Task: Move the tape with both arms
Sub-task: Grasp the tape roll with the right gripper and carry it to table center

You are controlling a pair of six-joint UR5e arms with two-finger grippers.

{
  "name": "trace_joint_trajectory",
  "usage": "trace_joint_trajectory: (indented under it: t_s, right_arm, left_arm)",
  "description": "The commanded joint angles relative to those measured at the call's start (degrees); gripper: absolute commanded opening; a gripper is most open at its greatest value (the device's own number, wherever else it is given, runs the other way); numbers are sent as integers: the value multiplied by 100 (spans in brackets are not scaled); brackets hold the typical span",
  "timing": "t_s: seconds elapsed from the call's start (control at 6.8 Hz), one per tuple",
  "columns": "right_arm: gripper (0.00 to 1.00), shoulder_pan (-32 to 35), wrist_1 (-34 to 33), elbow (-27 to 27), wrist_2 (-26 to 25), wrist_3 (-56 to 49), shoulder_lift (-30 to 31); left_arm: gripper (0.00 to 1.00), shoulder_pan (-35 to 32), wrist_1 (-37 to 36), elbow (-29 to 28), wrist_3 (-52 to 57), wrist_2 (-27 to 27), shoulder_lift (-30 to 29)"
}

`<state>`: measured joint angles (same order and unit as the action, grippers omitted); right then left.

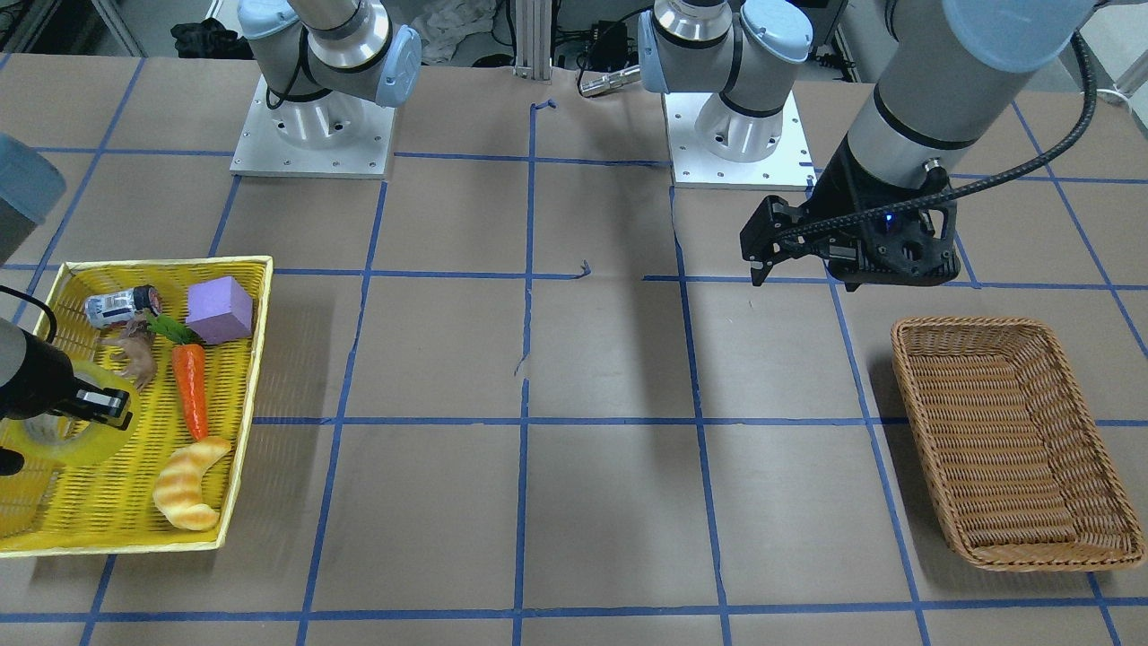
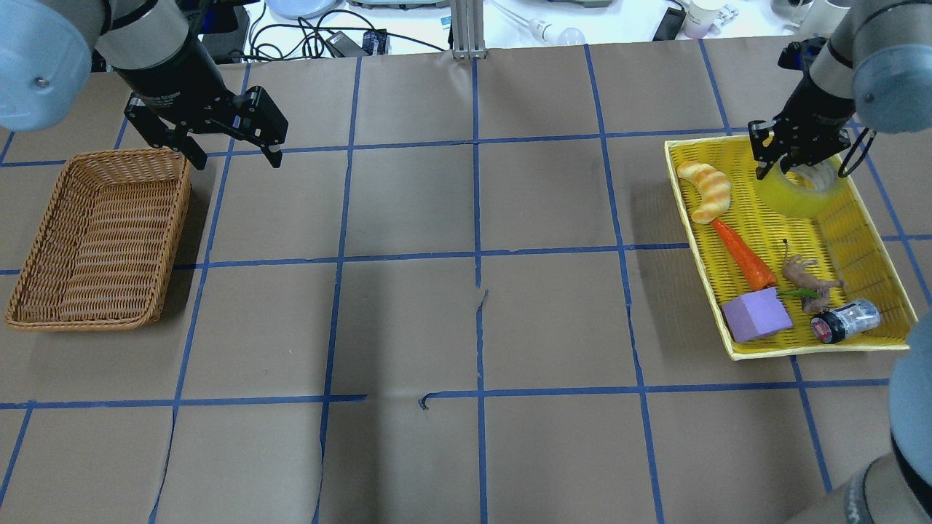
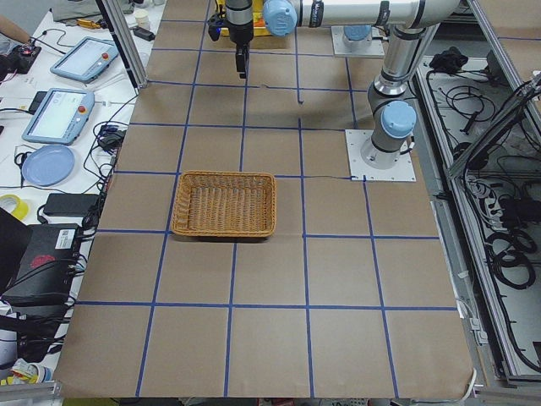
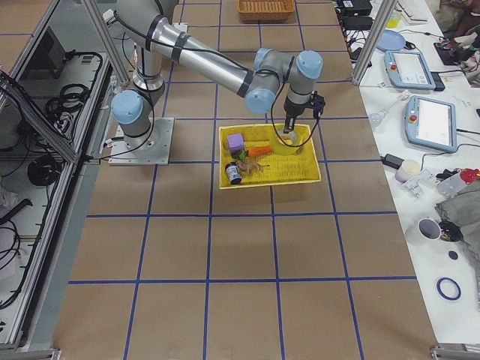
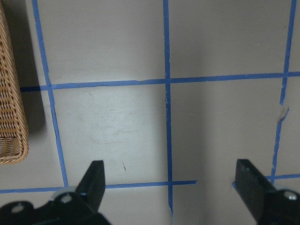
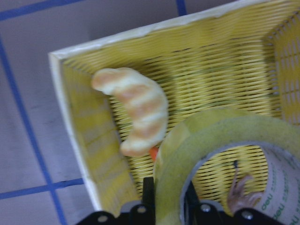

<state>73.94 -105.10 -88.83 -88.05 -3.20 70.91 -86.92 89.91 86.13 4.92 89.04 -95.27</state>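
1. Brown paper crossed by blue grid lines covers the table (image 2: 466,320); this papered stretch runs between a wicker basket (image 2: 44,240) near the table's left end and a yellow tray (image 1: 161,262) near its right end.
2. The left claw (image 2: 234,156) hangs with its jaws spread wide and gripping nothing, just beyond the basket's far corner, towards the table's far edge.
3. The right claw (image 2: 783,156) is above the tray's far part, its fingers (image 6: 149,194) pinched on the wall of the tape (image 2: 801,193), one outside and one inside the ring.
4. The tape's hole faces roughly upward, so its axis stands near upright; it is clear of the tray floor.
5. A croissant (image 2: 705,191) lies just beside the tape, against the tray wall nearer the table's middle; a carrot (image 2: 743,258) and a purple block (image 2: 757,314) lie nearer the table's near edge.
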Motion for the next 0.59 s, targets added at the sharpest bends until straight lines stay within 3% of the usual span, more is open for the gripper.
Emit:
trace_joint_trajectory:
  t_s: [0.0,0.44]
  right_arm:
    - [0,1317,17,112,331,1988,64]
    - [0,3235,-730,94,341,4734,-445]
  left_arm:
    - [100,9,0,0,-9,-9,-9]
    - [100,26,-9,0,0,0,-9]
